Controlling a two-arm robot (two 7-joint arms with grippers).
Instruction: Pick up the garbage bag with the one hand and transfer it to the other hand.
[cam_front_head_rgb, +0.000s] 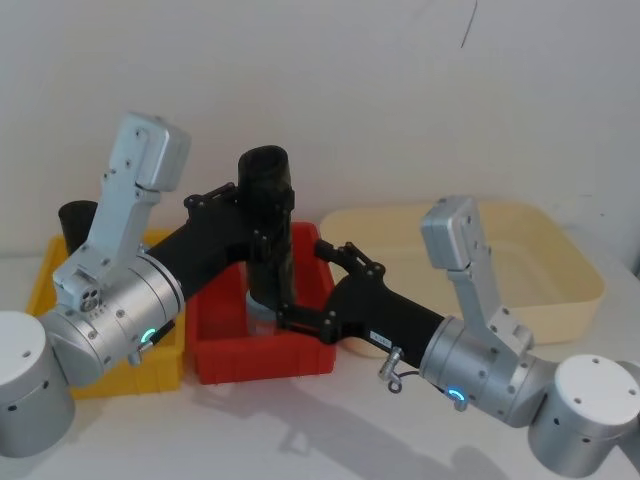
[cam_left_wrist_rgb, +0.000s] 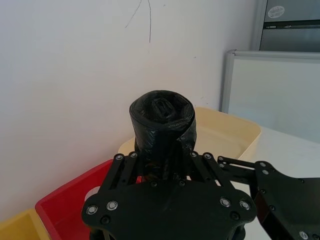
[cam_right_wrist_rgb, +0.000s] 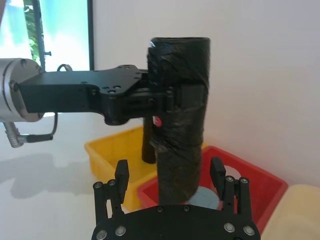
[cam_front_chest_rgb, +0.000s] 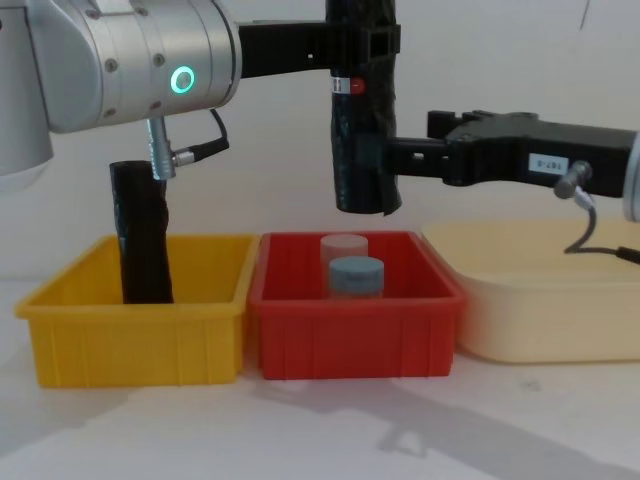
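The garbage bag (cam_front_chest_rgb: 362, 130), a tall black crinkly roll with a small red-and-white label band (cam_front_chest_rgb: 347, 86), hangs upright above the red bin (cam_front_chest_rgb: 355, 320). My left gripper (cam_front_chest_rgb: 365, 45) is shut on its upper part, and its fingers (cam_left_wrist_rgb: 120, 162) clamp the roll (cam_left_wrist_rgb: 162, 120) from both sides. My right gripper (cam_right_wrist_rgb: 170, 172) reaches in from the right at the roll's lower part (cam_right_wrist_rgb: 180, 140). It is open, with one finger on each side and a gap to the film. From above, the right gripper (cam_front_head_rgb: 300, 282) sits below the left gripper (cam_front_head_rgb: 265, 210).
A yellow bin (cam_front_chest_rgb: 130, 300) on the left holds another black roll (cam_front_chest_rgb: 142, 245) standing upright. Two short grey cylinders (cam_front_chest_rgb: 356, 275) stand in the red bin under the bag. A cream tub (cam_front_chest_rgb: 545, 310) is at the right, with a white wall behind.
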